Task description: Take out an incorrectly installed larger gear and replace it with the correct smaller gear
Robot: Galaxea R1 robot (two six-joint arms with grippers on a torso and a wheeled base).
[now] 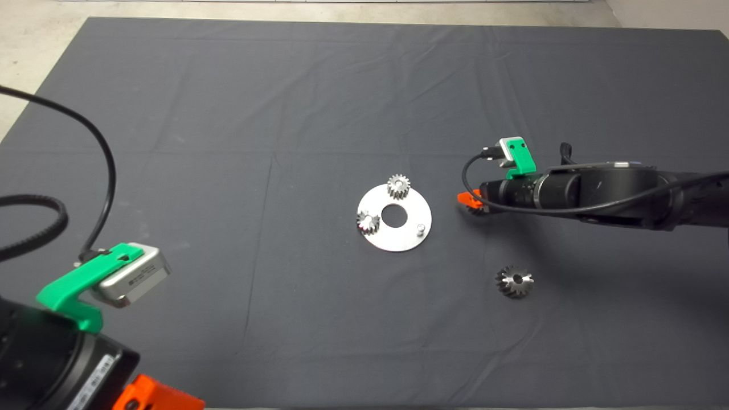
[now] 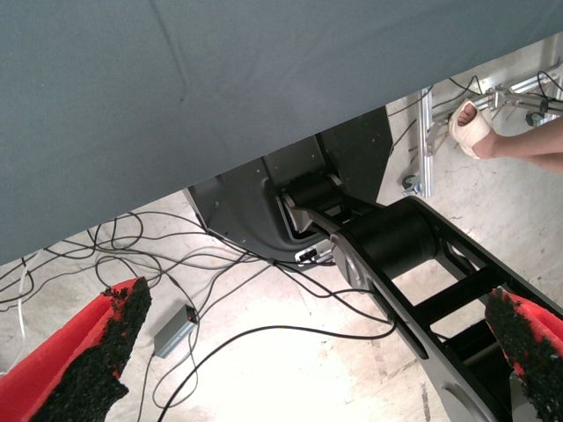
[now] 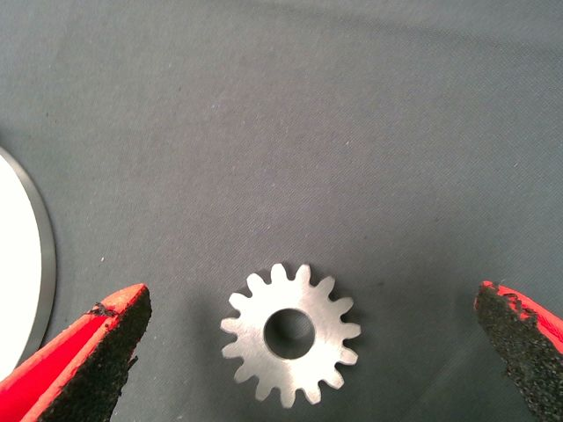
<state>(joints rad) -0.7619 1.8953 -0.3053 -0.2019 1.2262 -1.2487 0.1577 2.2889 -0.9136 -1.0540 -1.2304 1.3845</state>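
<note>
The smaller gear (image 3: 290, 334) lies flat on the mat just right of the round metal plate (image 1: 398, 239). My right gripper (image 3: 312, 294) hangs low over it, open, one finger on each side and neither touching it. In the head view that gripper (image 1: 471, 204) covers most of this gear. The larger gear (image 1: 514, 281), with flared teeth, rests on the mat to the front right of the plate, apart from both grippers. One peg (image 1: 420, 229) on the plate stands bare. My left gripper (image 2: 318, 294) waits open at the mat's front left corner.
Two bright silver gears (image 1: 398, 186) (image 1: 368, 222) sit on the plate, around its centre hole. The plate's rim (image 3: 40, 255) lies close to one right finger. Beyond the mat, the left wrist view shows floor cables, the robot's base and a person's foot (image 2: 471, 127).
</note>
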